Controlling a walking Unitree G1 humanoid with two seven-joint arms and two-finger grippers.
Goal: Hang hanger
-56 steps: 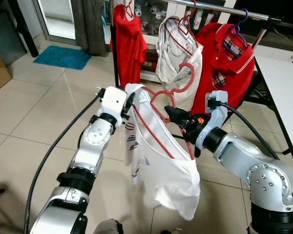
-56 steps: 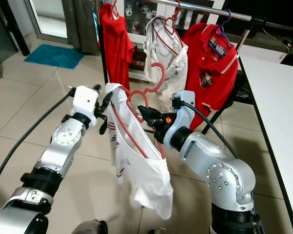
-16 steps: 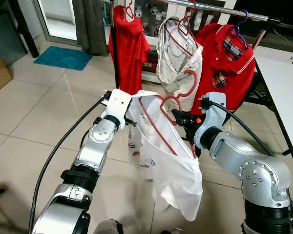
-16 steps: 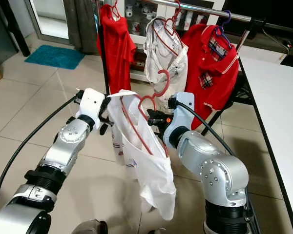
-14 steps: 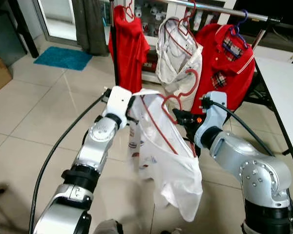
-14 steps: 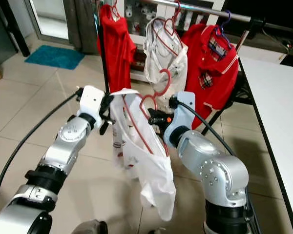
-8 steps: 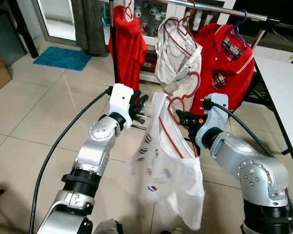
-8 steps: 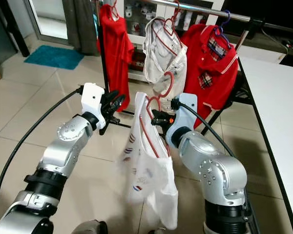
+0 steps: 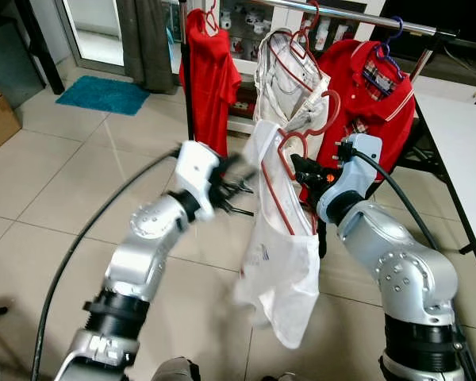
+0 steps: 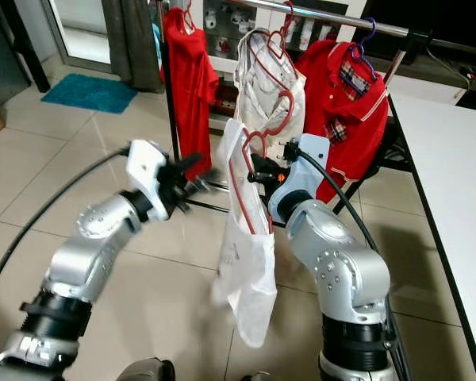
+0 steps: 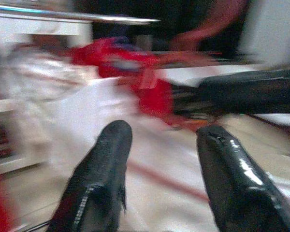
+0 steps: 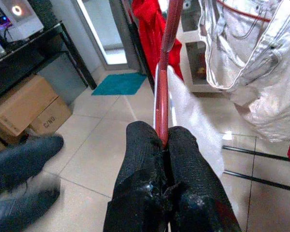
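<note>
Hanger pinched in raised right gripper; left gripper, blurred, seemingly parted, reaches beside.

A red hanger carries a white shirt that droops limply beneath it. It is tilted, its hook well below the silver clothes rail, unhung.
</note>
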